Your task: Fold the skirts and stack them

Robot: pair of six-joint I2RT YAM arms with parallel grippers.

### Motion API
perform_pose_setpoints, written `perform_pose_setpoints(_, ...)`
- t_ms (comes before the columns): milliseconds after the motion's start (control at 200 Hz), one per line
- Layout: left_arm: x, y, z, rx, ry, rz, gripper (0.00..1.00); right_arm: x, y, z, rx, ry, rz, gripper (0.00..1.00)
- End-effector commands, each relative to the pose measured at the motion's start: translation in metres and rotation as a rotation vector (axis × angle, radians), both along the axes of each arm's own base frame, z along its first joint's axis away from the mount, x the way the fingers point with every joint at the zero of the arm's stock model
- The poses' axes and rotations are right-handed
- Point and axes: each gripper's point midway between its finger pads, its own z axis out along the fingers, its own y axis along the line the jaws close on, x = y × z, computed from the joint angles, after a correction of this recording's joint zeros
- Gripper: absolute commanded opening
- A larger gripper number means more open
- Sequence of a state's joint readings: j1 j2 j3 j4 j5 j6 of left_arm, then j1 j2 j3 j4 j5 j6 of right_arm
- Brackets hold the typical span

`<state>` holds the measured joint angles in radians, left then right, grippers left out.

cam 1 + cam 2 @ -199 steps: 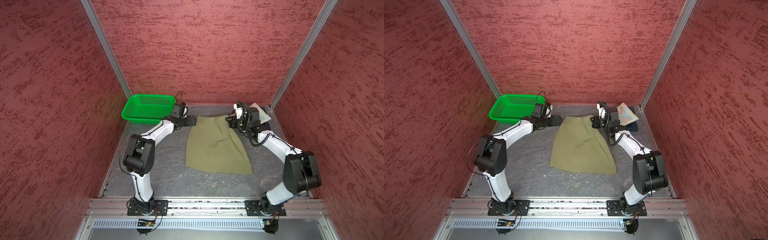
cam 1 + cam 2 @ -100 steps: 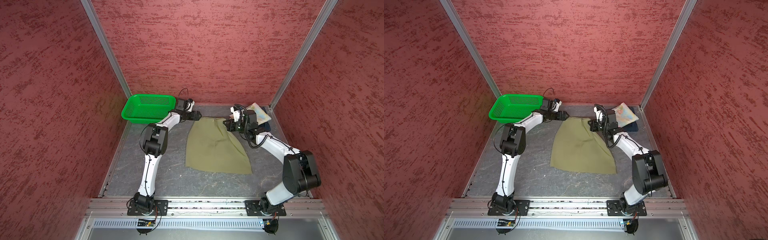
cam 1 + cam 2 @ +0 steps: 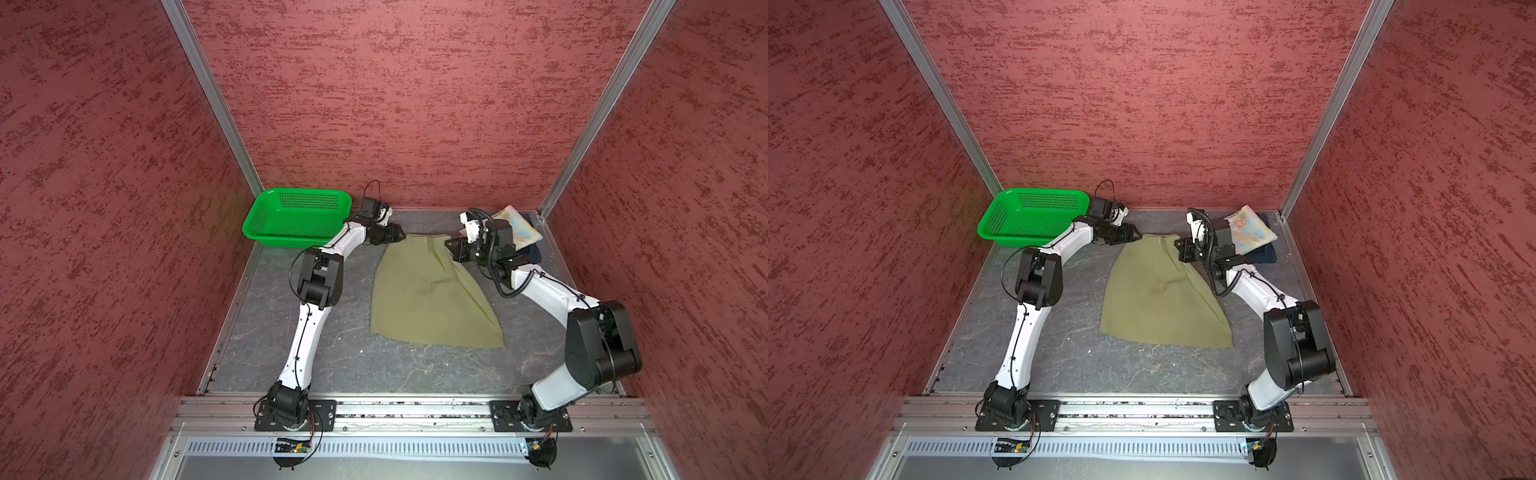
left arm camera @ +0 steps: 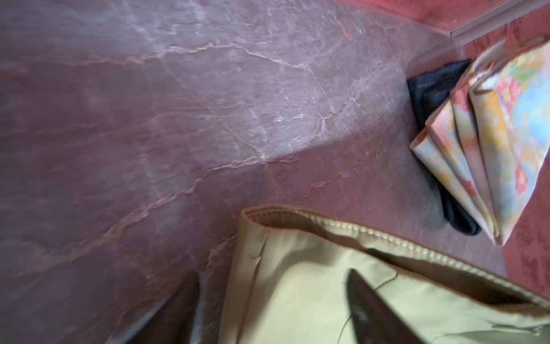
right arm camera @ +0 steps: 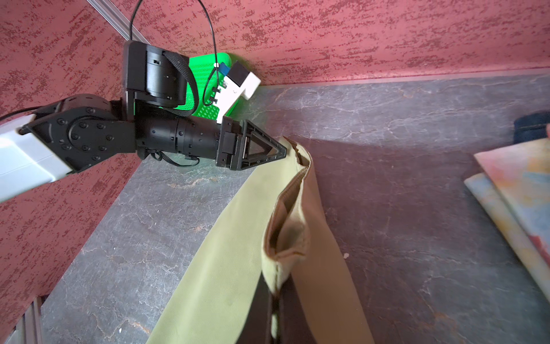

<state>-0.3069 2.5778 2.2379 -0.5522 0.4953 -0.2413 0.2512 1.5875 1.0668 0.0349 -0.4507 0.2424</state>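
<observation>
Right wrist view: the right gripper [image 5: 273, 295] is seen clamped on one waistband corner of the olive skirt [image 5: 214, 268].
Left wrist view: the other waistband corner is straddled by the left gripper [image 4: 272, 286]; its jaws stand apart, and no pinch is made.
Step in hand: judged to be the taking of both waistband corners, ahead of the first fold.
Next move: a firm left pinch is called for, then an even lift of both corners toward the hem.
Arm pose: in both top views, both arms are stretched from the bottom rail to mid-frame, elbows raised, wrists low and turned inward.
Skirt's place: at the centre of the table [image 3: 332, 365], its right waistband corner held up by the right gripper, hem lowermost.
Far corners: at upper right, the floral skirt [image 3: 519, 226] is laid folded on the denim skirt [image 3: 535, 252]; at upper left, the green basket [image 3: 295, 216] is set.
</observation>
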Motion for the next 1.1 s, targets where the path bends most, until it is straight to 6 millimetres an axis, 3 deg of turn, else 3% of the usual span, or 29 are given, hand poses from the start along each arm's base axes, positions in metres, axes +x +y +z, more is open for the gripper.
perform_pose_setpoints(0, 0.001, -0.017, 0.001, -0.103, 0.051, 0.002, 0.03, 0.003, 0.003, 0.035, 0.023, -0.101, 0.008, 0.00)
perform_pose_setpoints(130, 0.012, -0.016, 0.044, -0.188, -0.005, 0.030, 0.00, 0.004, 0.000, 0.040, 0.014, -0.112, -0.010, 0.00)
perform_pose_setpoints(331, -0.003, 0.015, 0.147, -0.192, -0.180, 0.068, 0.00, 0.003, -0.013, 0.068, -0.026, -0.181, -0.070, 0.00)
perform_pose_setpoints(391, -0.021, 0.026, 0.181, -0.186, -0.242, 0.079, 0.00, 0.001, -0.017, 0.076, -0.044, -0.199, -0.088, 0.00)
perform_pose_setpoints(421, -0.032, 0.032, 0.198, -0.181, -0.282, 0.084, 0.00, -0.006, -0.021, 0.092, -0.041, -0.234, -0.097, 0.00)
perform_pose_setpoints(491, -0.060, 0.047, 0.229, -0.157, -0.357, 0.108, 0.00, -0.015, -0.028, 0.107, -0.055, -0.269, -0.117, 0.00)
perform_pose_setpoints(626, -0.131, 0.069, 0.282, -0.149, -0.478, 0.143, 0.00, -0.041, -0.041, 0.137, -0.077, -0.337, -0.142, 0.00)
perform_pose_setpoints(786, -0.222, 0.081, 0.320, -0.081, -0.610, 0.152, 0.00, -0.083, -0.055, 0.170, -0.080, -0.423, -0.161, 0.00)
perform_pose_setpoints(892, -0.268, 0.084, 0.336, -0.050, -0.656, 0.136, 0.00, -0.108, -0.062, 0.191, -0.064, -0.459, -0.167, 0.00)
perform_pose_setpoints(997, -0.294, 0.090, 0.355, -0.035, -0.701, 0.143, 0.00, -0.119, -0.066, 0.207, -0.034, -0.461, -0.187, 0.00)
perform_pose_setpoints(1097, -0.296, 0.095, 0.372, -0.040, -0.729, 0.166, 0.00, -0.107, -0.066, 0.207, -0.022, -0.374, -0.212, 0.00)
